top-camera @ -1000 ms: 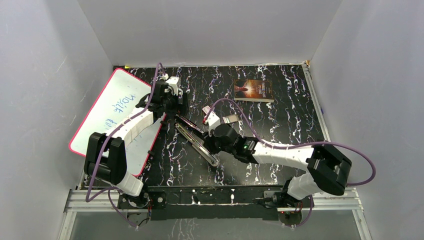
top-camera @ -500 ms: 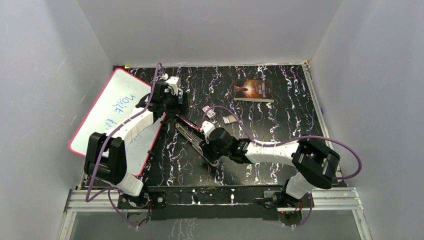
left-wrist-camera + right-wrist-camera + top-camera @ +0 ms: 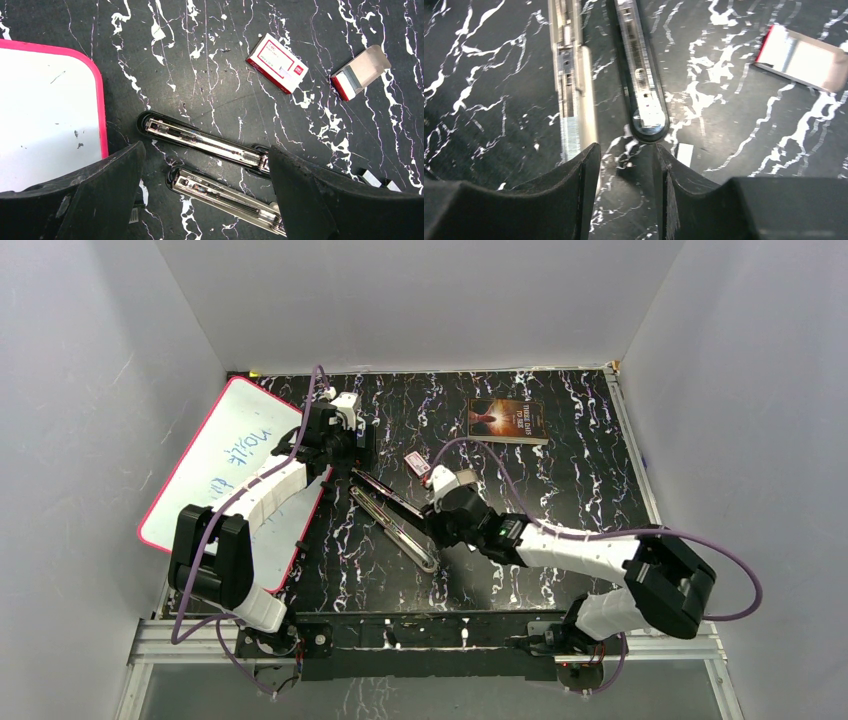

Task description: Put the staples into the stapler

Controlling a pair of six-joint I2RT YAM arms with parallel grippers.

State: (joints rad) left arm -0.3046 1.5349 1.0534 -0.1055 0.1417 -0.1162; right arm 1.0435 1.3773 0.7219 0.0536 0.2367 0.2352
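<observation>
Since a second ago the right hand (image 3: pixel 437 508) has slid along the opened staplers (image 3: pixel 392 512) and now sits by the end of the black one, while the left hand (image 3: pixel 345 445) has stayed above the staplers' far ends. Two staplers lie on the black marbled tabletop (image 3: pixel 560 490), each folded open, side by side: a black one (image 3: pixel 205 141) and a beige one (image 3: pixel 225 192).

In the right wrist view, one short strip of staples (image 3: pixel 570 137) lies at the near end of the beige stapler, just beside the left finger (image 3: pixel 574 190). The right hand's fingers stand apart, nothing between them, with the black stapler's rounded tip (image 3: pixel 649 122) just ahead of the gap. A second small silvery piece (image 3: pixel 684 154) lies on the tabletop beside the right finger.

The left hand's fingers are spread wide and hold nothing.

Two small boxes lie past the staplers: a closed red-and-white one (image 3: pixel 276 63) and an open one (image 3: pixel 360 72). One whiteboard (image 3: pixel 225 460) rests at the left, and one book (image 3: pixel 508 421) at the far side.
</observation>
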